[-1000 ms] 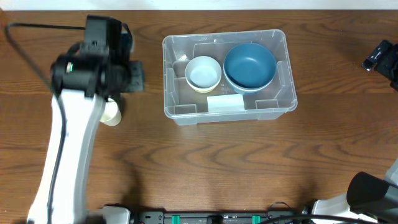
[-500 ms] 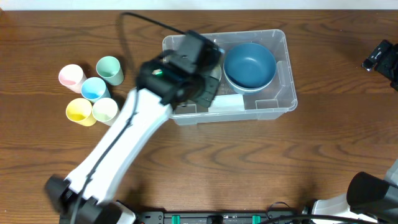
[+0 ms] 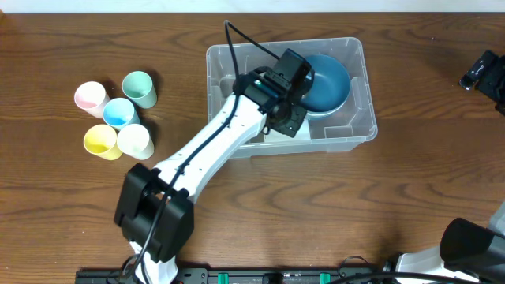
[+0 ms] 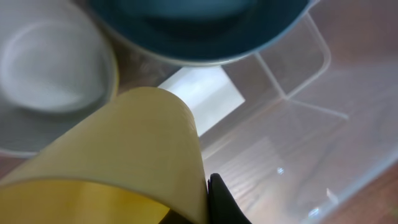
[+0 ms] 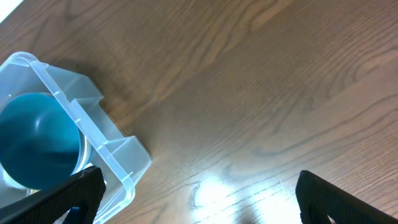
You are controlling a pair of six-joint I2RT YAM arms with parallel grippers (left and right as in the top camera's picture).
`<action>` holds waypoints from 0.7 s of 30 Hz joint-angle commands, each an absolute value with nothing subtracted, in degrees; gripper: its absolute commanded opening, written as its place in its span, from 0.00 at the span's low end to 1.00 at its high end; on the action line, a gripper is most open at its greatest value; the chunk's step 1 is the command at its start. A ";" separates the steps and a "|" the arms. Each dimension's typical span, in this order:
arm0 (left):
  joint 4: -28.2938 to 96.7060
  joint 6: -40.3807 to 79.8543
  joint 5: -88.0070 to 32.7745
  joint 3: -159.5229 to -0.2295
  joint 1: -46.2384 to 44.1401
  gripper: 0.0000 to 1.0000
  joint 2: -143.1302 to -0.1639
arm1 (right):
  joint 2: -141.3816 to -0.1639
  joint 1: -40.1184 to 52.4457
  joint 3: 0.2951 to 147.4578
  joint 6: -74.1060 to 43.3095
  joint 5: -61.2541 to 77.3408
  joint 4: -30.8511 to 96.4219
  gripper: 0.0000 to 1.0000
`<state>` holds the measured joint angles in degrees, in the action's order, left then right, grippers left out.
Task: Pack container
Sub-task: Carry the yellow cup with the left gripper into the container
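The clear plastic container [image 3: 357, 136] stands at the table's centre back, with a dark blue bowl [image 3: 330, 79] in its right half. My left gripper [image 3: 289, 110] reaches into it from above and is shut on a pale yellow cup [image 4: 124, 155]. One black finger [image 4: 222, 202] presses the cup's side. Below the cup lie a white bowl [image 4: 50, 68], the blue bowl [image 4: 199, 31] and the white label [image 4: 202, 93]. My right gripper [image 5: 205, 199] hangs open over bare wood, right of the container's corner [image 5: 118, 155].
Several pastel cups stand in a cluster at the left: pink [image 3: 90, 96], green [image 3: 140, 87], blue [image 3: 119, 113], yellow [image 3: 100, 142] and cream [image 3: 134, 140]. The right arm [image 3: 483, 71] sits at the far right edge. Black bases line the front edge.
My left arm has swung from the cup cluster at the left over to the container, carrying the pale yellow cup, and now covers the white bowl. The right arm has not moved.
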<state>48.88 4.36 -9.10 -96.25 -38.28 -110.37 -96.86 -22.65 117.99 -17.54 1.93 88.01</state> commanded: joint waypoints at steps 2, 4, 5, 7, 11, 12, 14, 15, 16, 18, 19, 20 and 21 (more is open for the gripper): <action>47.33 5.06 -10.09 -96.33 -38.98 0.06 -112.60 | -96.75 -22.65 118.10 -17.10 2.15 88.05 0.99; 46.98 5.04 -10.09 -96.33 -38.98 0.06 -113.49 | -96.75 -22.65 118.10 -17.10 2.15 88.05 0.99; 46.96 5.04 -10.04 -96.33 -38.98 0.06 -113.95 | -96.75 -22.65 118.10 -17.10 2.15 88.05 0.99; 46.96 5.02 -10.02 -96.33 -38.98 0.06 -115.04 | -96.75 -22.65 118.10 -17.10 2.15 88.07 0.99; 46.57 5.02 -9.93 -96.27 -38.98 0.06 -117.43 | -96.75 -22.65 118.10 -17.10 2.15 88.05 0.99; 46.41 5.04 -9.91 -96.25 -38.98 0.06 -117.71 | -96.75 -22.65 118.10 -17.10 2.15 88.05 0.99; 46.13 5.04 -9.91 -96.23 -38.98 0.06 -118.32 | -96.75 -22.65 118.10 -17.10 2.15 88.05 0.99; 46.13 5.04 -9.91 -96.23 -38.98 0.07 -118.41 | -96.75 -22.65 118.10 -17.10 2.15 88.05 0.99; 46.15 5.02 -9.91 -96.23 -38.98 0.12 -118.43 | -96.75 -22.65 118.10 -17.10 2.15 88.07 0.99; 46.30 5.04 -9.91 -96.23 -38.98 0.34 -118.41 | -96.75 -22.65 118.10 -17.10 2.15 88.05 0.99; 46.41 5.04 -9.91 -96.23 -38.96 0.41 -118.39 | -96.75 -22.65 118.10 -17.10 2.15 88.05 0.99; 46.65 5.04 -9.89 -96.23 -38.96 0.48 -118.39 | -96.75 -22.65 118.10 -17.10 2.15 88.05 0.99; 47.09 5.02 -9.89 -96.25 -38.92 0.51 -118.37 | -96.75 -22.65 118.10 -17.10 2.15 88.05 0.99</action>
